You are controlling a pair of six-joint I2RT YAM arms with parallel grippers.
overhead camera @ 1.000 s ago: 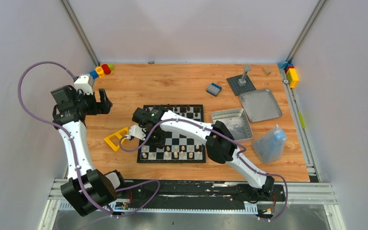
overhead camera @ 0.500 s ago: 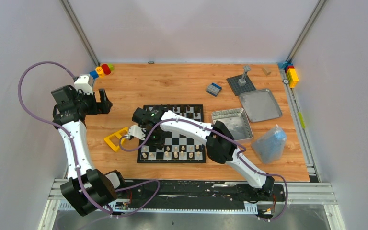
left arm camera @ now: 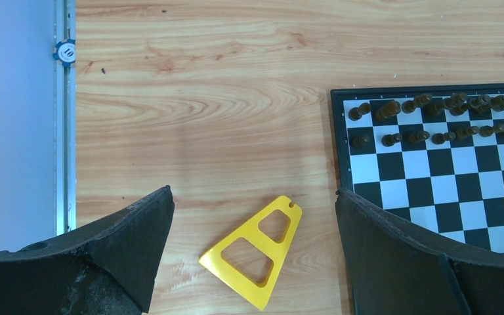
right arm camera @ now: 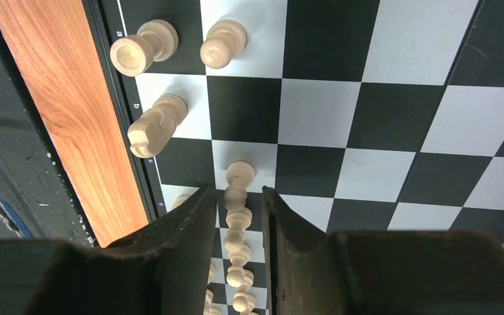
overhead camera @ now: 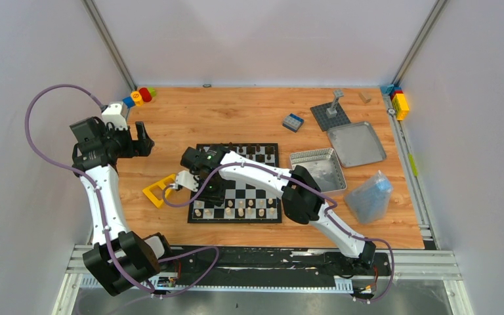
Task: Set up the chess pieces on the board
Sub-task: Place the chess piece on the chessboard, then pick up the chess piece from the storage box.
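One wooden table carried everything. Two white arms reached out over it from the near edge. The left gripper hung high over bare wood to the left of the board, its jaws spread wide and holding nothing. The right arm stretched across the board, which lay flat at the middle of the table, and put the right gripper low over the board's near-left corner. Its fingers stood only slightly apart, and I could make out no contact with any piece.

To the right of the board, near it, sat an open metal tin. A second shallow metal tray lay beyond that, and a crumpled clear plastic bag lay nearer the front. A grey studded plate and a blue brick lay towards the back. A yellow triangular frame lay flat on the wood just left of the board.

Among the chess pieces, the dark pieces filled the board's two far rows. The pale pieces stood along the near rows. A line of them showed in the gap between the right gripper's fingers, the closest just past the tips.
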